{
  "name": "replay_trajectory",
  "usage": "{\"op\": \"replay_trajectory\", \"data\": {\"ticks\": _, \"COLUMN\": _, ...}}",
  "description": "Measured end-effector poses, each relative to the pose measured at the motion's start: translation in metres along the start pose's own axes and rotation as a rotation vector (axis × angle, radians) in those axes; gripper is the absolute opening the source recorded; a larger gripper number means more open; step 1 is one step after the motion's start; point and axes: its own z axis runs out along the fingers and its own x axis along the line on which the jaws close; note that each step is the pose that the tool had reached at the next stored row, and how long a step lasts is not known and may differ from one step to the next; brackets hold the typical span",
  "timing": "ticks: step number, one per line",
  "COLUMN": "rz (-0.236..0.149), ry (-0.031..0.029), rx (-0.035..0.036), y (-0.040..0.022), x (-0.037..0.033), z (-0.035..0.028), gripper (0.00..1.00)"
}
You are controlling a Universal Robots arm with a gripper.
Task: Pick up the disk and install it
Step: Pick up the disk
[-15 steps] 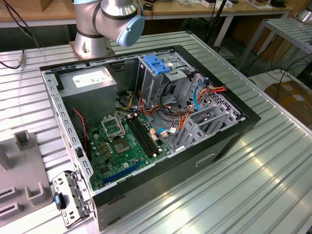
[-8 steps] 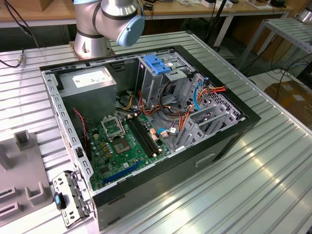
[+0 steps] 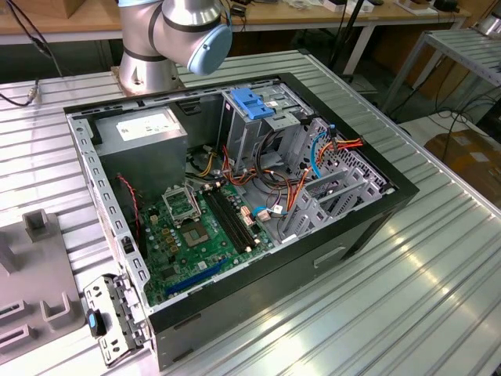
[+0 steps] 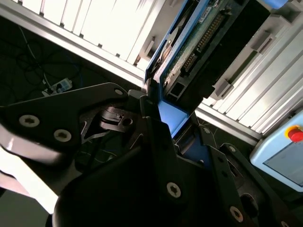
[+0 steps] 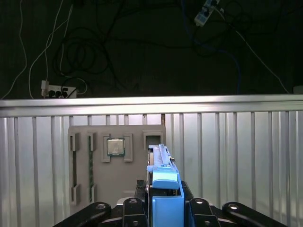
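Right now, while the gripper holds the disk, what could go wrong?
The gripper clamps the disk near one end, so it might tilt or slip. In the exterior view, loose cables lie beside the metal cage in the open case; they might snag the disk.

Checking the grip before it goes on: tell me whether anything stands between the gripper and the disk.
Nothing visible does. The gripper is shut on the disk and clamps its blue-railed end directly. Both wrist views show that end seated in the gripper, with no other part between them.
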Motion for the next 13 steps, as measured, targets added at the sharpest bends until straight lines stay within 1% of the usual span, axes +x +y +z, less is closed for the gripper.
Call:
{"op": "replay_trajectory", "data": {"ticks": 2, "rz": 0.000, "ry": -0.0001, "rx": 0.0001, "y": 0.0000, "x": 0.0000, "z": -0.0045, "gripper": 0.37}}
{"op": "replay_trajectory", "data": {"ticks": 10, "rz": 0.000, "ry": 0.0000, "rx": 0.0000, "y": 0.0000, "x": -0.0001, "z": -0.0120, "gripper": 0.37}}
{"op": "replay_trajectory", "data": {"ticks": 13, "rz": 0.000, "ry": 0.0000, "rx": 0.0000, "y": 0.0000, "x": -0.0001, "z": -0.0171, "gripper": 0.37}}
